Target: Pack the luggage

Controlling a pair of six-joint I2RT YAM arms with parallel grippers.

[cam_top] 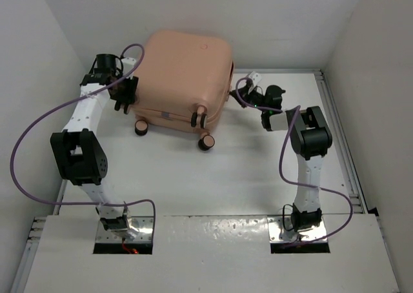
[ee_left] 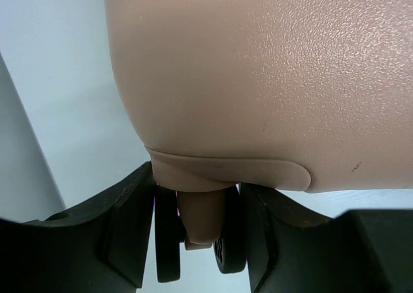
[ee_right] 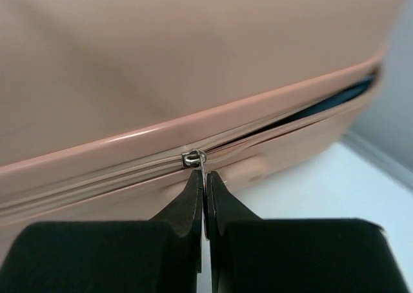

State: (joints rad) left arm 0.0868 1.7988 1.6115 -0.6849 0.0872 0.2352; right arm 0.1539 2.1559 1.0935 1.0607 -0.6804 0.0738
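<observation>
Right wrist view: right gripper (ee_right: 205, 199) pinched shut on the zipper pull (ee_right: 196, 159), seam zipped on its left, gaping dark to its right. Left gripper (ee_left: 193, 235) closed, fingers (ee_left: 132, 232) gripping a wheel (ee_left: 201, 232) at the luggage (cam_top: 184, 80) corner. Both arms reach forward, one per side. White table (cam_top: 213, 183), white walls. Salmon-pink hard shell lies flat at the table's far side.

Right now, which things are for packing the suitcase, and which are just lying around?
For the job:
- the luggage, lid down, zip partly open
- its zipper pull, pinched by the right gripper
- the left gripper, clamped on a wheel post

Just lying around:
- nothing loose that I can see on the table
</observation>
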